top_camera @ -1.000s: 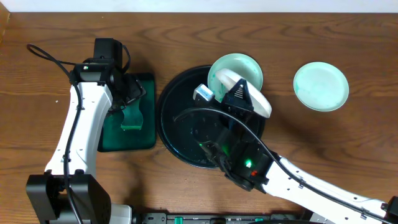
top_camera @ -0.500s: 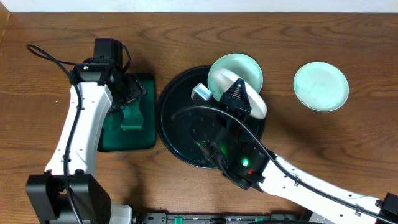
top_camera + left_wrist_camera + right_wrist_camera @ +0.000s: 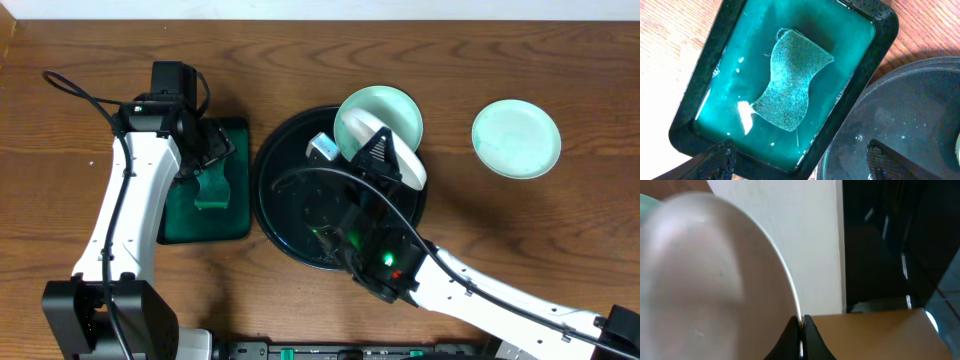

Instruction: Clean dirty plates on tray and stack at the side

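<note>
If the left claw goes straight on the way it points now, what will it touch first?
Probably the sponge lying in the small green tray, or the tray's floor beside it. The open left claw points down at them; depth is unclear.

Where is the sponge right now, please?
Overhead, left of centre: the sponge lies in the small green tray, just left of the round black tray.

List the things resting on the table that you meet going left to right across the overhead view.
Rectangular green tray → round black tray → lone mint plate. The two plates over the black tray overlap it, so are omitted.
</note>
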